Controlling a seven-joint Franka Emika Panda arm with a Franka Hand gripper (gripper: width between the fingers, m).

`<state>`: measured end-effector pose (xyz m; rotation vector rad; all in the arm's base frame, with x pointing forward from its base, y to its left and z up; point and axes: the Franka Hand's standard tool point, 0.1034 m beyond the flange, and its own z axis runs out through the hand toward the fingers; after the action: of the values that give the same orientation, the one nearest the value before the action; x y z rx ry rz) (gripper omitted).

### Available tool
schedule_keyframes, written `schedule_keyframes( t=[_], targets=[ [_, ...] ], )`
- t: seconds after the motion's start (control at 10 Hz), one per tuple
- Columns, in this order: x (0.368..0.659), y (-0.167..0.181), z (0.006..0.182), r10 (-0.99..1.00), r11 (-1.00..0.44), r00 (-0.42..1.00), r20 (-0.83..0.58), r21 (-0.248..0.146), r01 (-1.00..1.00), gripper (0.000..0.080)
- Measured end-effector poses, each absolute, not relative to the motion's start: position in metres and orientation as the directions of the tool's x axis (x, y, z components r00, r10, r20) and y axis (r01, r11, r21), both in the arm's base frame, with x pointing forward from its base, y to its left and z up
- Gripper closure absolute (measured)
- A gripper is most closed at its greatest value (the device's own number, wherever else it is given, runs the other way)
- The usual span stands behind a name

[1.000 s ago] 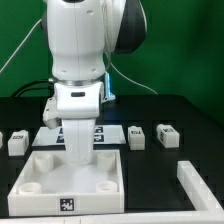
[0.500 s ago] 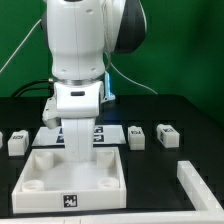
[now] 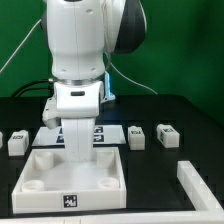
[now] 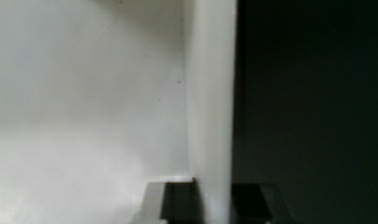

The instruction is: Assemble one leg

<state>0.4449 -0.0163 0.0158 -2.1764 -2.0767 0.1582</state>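
Observation:
The large white square part [image 3: 35, 172] with round corner sockets lies at the front of the black table. My gripper [image 3: 78, 153] is down at its far wall. In the wrist view the two dark fingers stand on either side of that thin wall [image 4: 211, 100], flush against it, with my gripper [image 4: 214, 205] straddling it. Small white legs with tags stand in a row behind: one [image 3: 16, 143] at the exterior view's left, two [image 3: 137, 137] [image 3: 167, 134] at its right. My gripper holds no leg.
The marker board [image 3: 52, 133] lies behind the square part, partly hidden by the arm. A white L-shaped bracket [image 3: 196, 184] lies at the front of the exterior view's right. Another small white piece [image 3: 2, 137] shows at the left edge.

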Motion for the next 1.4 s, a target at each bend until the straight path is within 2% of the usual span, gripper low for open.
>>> schedule_keyframes(
  t=[0.5, 0.9, 1.4],
  targets=[
    [0.487, 0.025, 0.015, 0.999, -0.030, 0.035, 0.040, -0.122, 0.992, 0.0732],
    [0.502, 0.082, 0.018, 0.994, -0.080, 0.088, 0.060, -0.122, 0.989, 0.0732],
    [0.502, 0.079, 0.015, 0.996, -0.062, 0.069, 0.055, -0.117, 0.991, 0.0732]
  ],
)
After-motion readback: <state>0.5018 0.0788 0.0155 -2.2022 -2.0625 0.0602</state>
